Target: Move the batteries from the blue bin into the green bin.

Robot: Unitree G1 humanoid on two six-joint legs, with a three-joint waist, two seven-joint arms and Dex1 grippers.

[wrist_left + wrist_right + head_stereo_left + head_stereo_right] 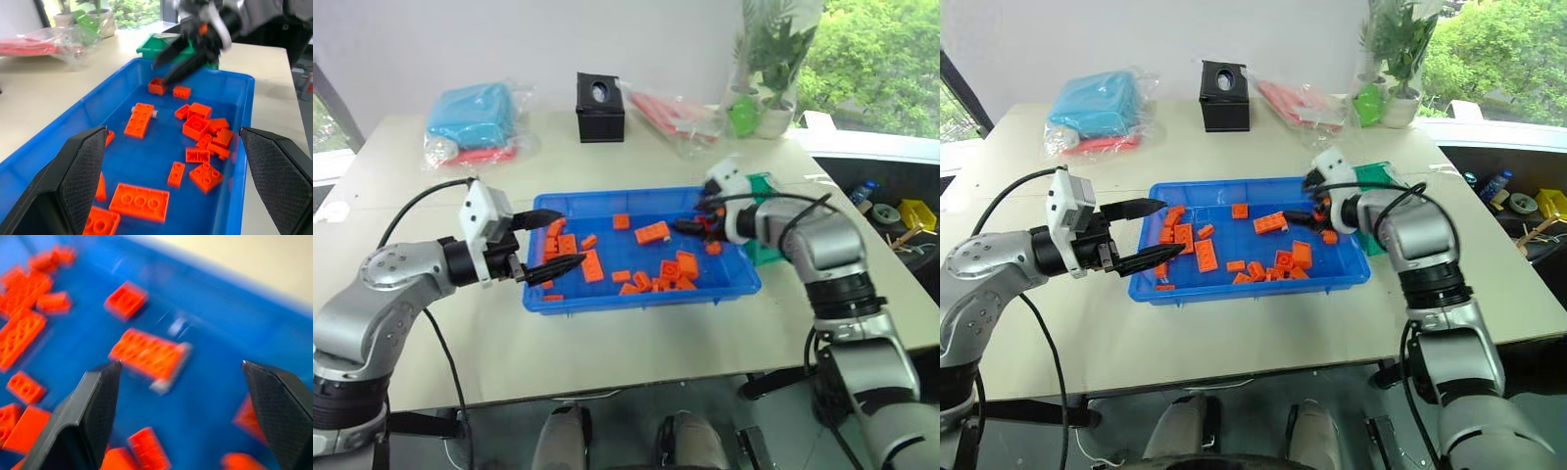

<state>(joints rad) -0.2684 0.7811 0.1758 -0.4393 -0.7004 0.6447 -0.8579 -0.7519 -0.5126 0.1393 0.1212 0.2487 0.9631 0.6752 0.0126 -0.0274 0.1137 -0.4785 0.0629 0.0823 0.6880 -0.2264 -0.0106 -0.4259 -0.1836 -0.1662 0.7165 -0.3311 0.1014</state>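
Note:
The blue bin (540, 297) sits mid-table and holds several orange bricks (652, 232). One small silver-grey battery (154, 113) lies against the end of a long orange brick; the right wrist view shows it as a pale cylinder (168, 378) beside that brick. My right gripper (690, 224) hangs open over the bin's right part, low above the bricks, with nothing between its fingers. The green bin (1372, 176) stands just outside the blue bin's right end, behind that gripper. At the blue bin's left end my left gripper (570, 237) is open and empty.
At the back of the table are a black box (600, 106), a light-blue bagged bundle (470, 116), a bag of red things (671, 113) and a potted plant (769, 69). Bare tabletop runs in front of the blue bin to the near edge.

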